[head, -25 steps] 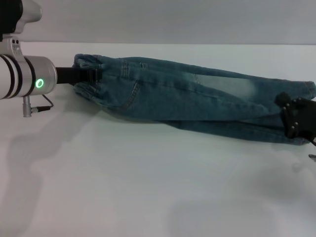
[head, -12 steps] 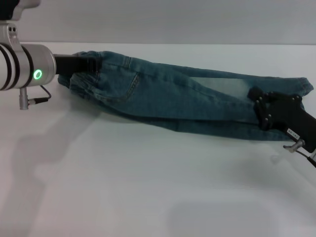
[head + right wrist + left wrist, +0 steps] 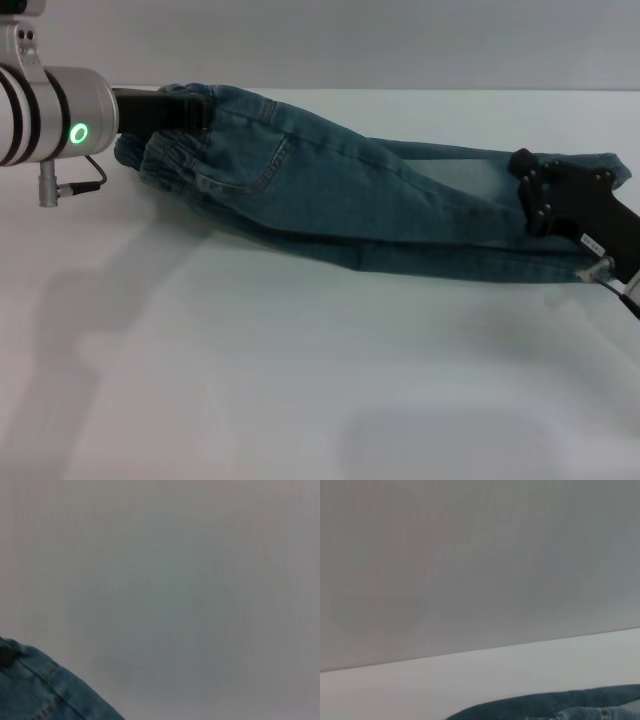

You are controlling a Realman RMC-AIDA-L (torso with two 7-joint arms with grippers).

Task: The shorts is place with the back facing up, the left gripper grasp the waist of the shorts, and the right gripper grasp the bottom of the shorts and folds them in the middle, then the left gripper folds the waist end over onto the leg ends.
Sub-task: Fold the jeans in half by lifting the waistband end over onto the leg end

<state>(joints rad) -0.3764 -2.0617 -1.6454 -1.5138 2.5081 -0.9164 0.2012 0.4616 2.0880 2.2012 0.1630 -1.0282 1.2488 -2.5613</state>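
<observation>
Left pincer (image 3: 178, 112): reaching in from the left edge of the head view on a silver arm with a green light, clamping down on the waist (image 3: 165, 150) of the shorts (image 3: 340, 195); the gathered band is bunching around the black claw.

Right pincer (image 3: 535, 195): coming in from the right edge, lying over the leg ends (image 3: 600, 170); its fingertips are pressing into the denim and seem to be gripping it, though the fingers themselves are hidden under the block.

Shorts: lying folded lengthwise into one long narrow strip, a back pocket (image 3: 245, 165) facing up near the waist.

Long axis: running across the bench (image 3: 300, 380) from left to right, waist at the left and slightly farther from the robot, hems at the right and slightly nearer.

Sag: the strip is hanging slack between the two pincers, its near edge brushing or resting on the bench about mid-length; I cannot tell how much is lifted.

Edges: the far side of the strip is sitting close to the bench's far edge (image 3: 400, 89), where the grey wall begins.

Open room: wide bare white surface is stretching in front of the shorts, toward the robot.

Wrist views: each is showing only a corner of denim (image 3: 560, 705) (image 3: 35, 690) against pale background.
</observation>
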